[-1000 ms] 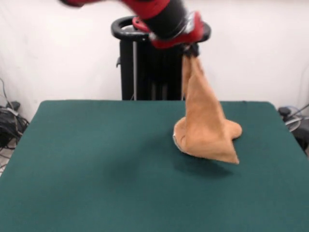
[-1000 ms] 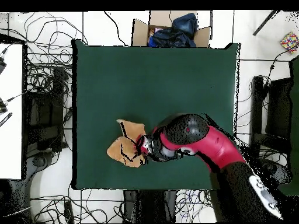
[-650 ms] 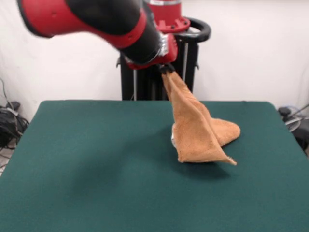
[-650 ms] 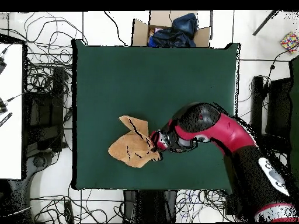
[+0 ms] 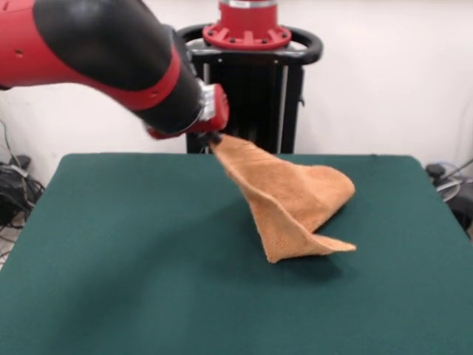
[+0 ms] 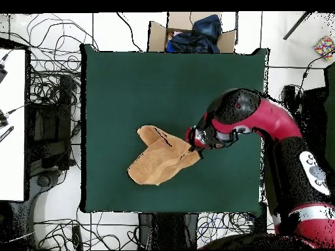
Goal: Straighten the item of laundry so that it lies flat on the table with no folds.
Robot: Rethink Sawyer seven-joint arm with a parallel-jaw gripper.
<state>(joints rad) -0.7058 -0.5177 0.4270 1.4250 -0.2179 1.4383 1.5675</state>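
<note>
The orange-tan towel [image 5: 292, 203] hangs by one corner from my gripper [image 5: 214, 138], which is shut on it. The cloth stretches down and to the right, folded over itself, with its lower part resting on the green table [image 5: 133, 259]. In the overhead view the towel [image 6: 160, 163] spreads left of the gripper [image 6: 194, 148], still doubled in two lobes. The held corner is lifted off the table; the fingers are mostly hidden by the wrist and cloth.
A cardboard box [image 6: 190, 33] holding dark clothing sits past the table's far edge in the overhead view. Cables [image 6: 46, 85] lie on the floor around the table. The black pedestal [image 5: 251, 89] stands behind the towel.
The gripper has moved left in the front view and lower, dragging the held corner along. The towel has been pulled out longer and flatter across the table.
</note>
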